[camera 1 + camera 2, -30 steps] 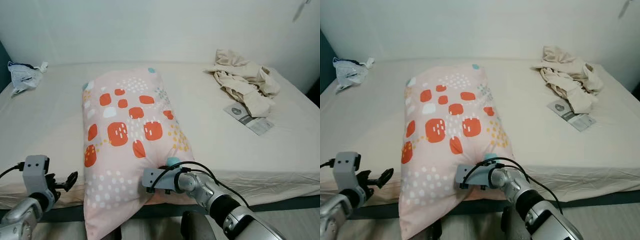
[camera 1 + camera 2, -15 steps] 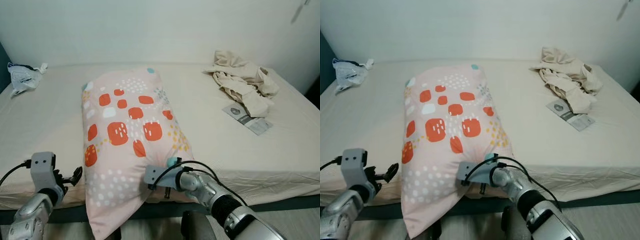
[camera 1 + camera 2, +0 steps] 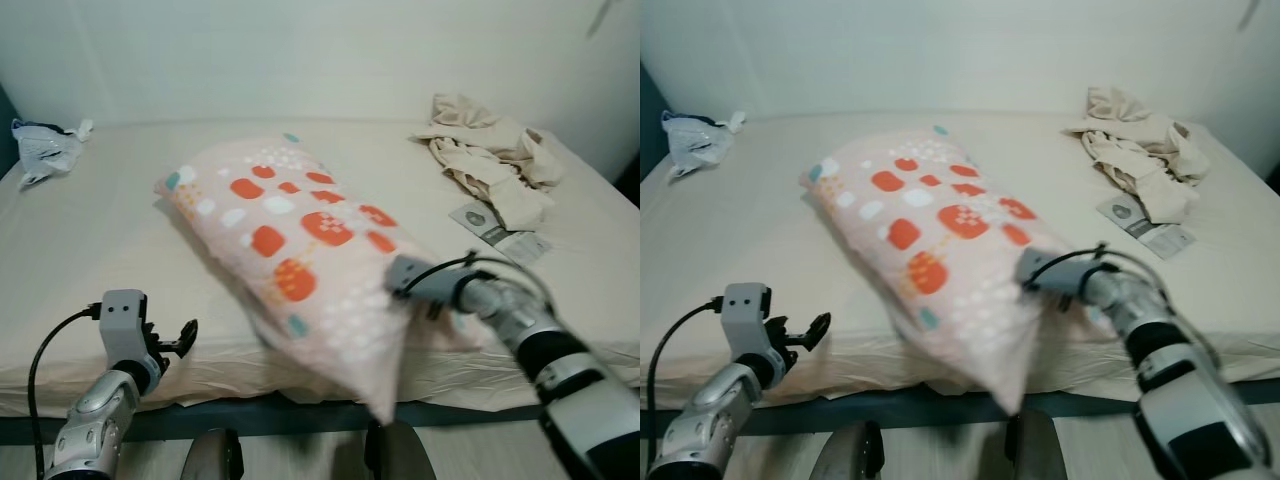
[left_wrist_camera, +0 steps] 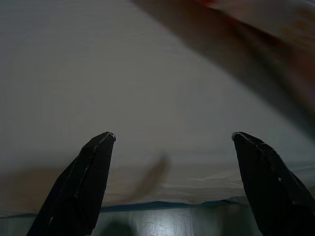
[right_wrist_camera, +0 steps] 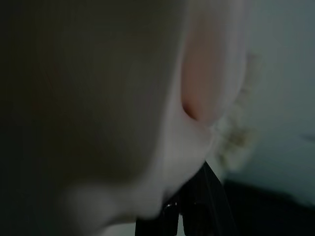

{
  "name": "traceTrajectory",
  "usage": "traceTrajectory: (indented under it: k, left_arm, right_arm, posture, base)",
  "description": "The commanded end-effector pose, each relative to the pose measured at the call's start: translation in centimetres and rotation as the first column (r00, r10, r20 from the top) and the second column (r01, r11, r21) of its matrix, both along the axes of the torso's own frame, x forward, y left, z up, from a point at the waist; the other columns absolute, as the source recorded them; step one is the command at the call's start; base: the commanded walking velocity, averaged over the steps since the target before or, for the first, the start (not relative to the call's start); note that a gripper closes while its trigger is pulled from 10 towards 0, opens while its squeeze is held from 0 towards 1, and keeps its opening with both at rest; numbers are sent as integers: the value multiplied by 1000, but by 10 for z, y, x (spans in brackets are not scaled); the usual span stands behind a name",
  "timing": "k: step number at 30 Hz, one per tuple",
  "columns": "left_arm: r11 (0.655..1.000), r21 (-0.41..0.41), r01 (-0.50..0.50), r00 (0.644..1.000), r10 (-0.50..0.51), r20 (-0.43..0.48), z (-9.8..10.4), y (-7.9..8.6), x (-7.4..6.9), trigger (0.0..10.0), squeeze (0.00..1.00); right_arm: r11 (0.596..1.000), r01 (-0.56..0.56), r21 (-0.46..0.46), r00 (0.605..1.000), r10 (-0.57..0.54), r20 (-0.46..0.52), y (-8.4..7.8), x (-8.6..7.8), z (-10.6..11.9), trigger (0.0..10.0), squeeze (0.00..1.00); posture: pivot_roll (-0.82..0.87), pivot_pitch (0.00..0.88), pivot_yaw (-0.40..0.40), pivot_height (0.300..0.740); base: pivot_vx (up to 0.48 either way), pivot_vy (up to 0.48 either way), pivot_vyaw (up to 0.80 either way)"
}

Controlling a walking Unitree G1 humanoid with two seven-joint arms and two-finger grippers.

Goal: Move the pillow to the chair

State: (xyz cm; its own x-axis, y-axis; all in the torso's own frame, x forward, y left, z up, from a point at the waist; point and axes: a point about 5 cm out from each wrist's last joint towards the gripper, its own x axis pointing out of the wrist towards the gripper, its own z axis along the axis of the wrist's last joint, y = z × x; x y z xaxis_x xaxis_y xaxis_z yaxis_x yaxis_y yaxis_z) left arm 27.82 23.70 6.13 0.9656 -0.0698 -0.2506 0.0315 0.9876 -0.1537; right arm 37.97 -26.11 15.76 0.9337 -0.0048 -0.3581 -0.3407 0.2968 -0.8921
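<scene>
Head views: pillow (image 3: pixel 300 250), pink with orange patches, lies skewed across the bed (image 3: pixel 90 240), its near corner hanging past the mattress edge and blurred. Right tool (image 3: pixel 395 275) sits clamped on the pillow's near right edge, fabric bunched at it. Left tool (image 3: pixel 185 335) hangs apart from the pillow by the bed's front edge. Crumpled clothes (image 3: pixel 490 165) and a leaflet (image 3: pixel 490 230) far right; a plastic bag (image 3: pixel 40 150) far left.

Left wrist view: fingers (image 4: pixel 81 184) spread wide over bare sheet, holding nothing.

Right wrist view: dark; pillow fabric pressed close.

Step judged: swinging the pillow to the right across the bed. Next: lift clear, turn to find the chair.
</scene>
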Motion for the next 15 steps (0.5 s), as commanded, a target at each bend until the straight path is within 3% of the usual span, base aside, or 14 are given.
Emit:
traceTrajectory:
  k: [1, 2, 7, 8, 10, 11, 12, 13, 14, 15]
  left_arm:
    - [1000, 7, 8, 1000, -8, -16, -5, -5, -2, 10000, 0]
    - [1000, 7, 11, 1000, -11, -17, -5, -6, -2, 10000, 0]
    - [1000, 10, 14, 1000, -14, -20, -6, -8, -2, 10000, 0]
    - [1000, 12, 15, 1000, -15, -20, -6, -9, -1, 10000, 0]
    - [1000, 12, 15, 1000, -15, -20, -6, -9, -1, 10000, 0]
    - [1000, 12, 16, 1000, -16, -19, -6, -10, -1, 10000, 0]
    - [1000, 12, 20, 1000, -20, -19, -6, -12, -1, 10000, 0]
    - [1000, 12, 25, 1000, -25, -18, -6, -15, -1, 10000, 0]
    - [1000, 12, 25, 1000, -25, -18, -6, -15, -1, 10000, 0]
    - [999, 8, 33, 999, -32, -17, -7, -20, -2, 10000, 0]
  right_arm:
    - [991, 127, -48, 989, -122, 86, -30, -2, 18, 0, 0]
    - [984, 162, -69, 979, -152, 133, -40, -2, 29, 0, 0]
    - [969, 227, -101, 954, -200, 222, -57, -3, 53, 0, 0]
    - [956, 268, -120, 940, -232, 248, -66, -6, 59, 4235, 0]
    - [956, 268, -120, 940, -232, 248, -66, -6, 59, 4235, 0]
    - [950, 283, -128, 936, -245, 253, -70, -8, 59, 10000, 0]
    - [946, 305, -114, 932, -271, 240, -74, -10, 55, 10000, 0]
    - [943, 329, -40, 928, -315, 198, -76, -13, 45, 10000, 0]
    - [943, 329, -40, 928, -315, 198, -76, -13, 45, 10000, 0]
    - [917, 368, 153, 915, -386, 114, -74, -18, 25, 10000, 0]
  posture:
    - [-6, 108, -52, 592]
    - [-6, 112, -50, 592]
    - [-8, 117, -49, 592]
    - [-5, 121, -52, 592]
    - [-5, 121, -52, 592]
    - [-5, 121, -52, 592]
    - [-2, 123, -57, 592]
    - [-2, 123, -57, 592]
    - [-2, 123, -57, 592]
    - [0, 123, -59, 592]
  base:
    - [0, 0, 0]
    - [0, 0, 0]
    - [0, 0, 0]
    - [0, 0, 0]
    - [0, 0, 0]
    - [0, 0, 0]
    - [0, 0, 0]
    - [0, 0, 0]
    - [0, 0, 0]
    - [0, 0, 0]
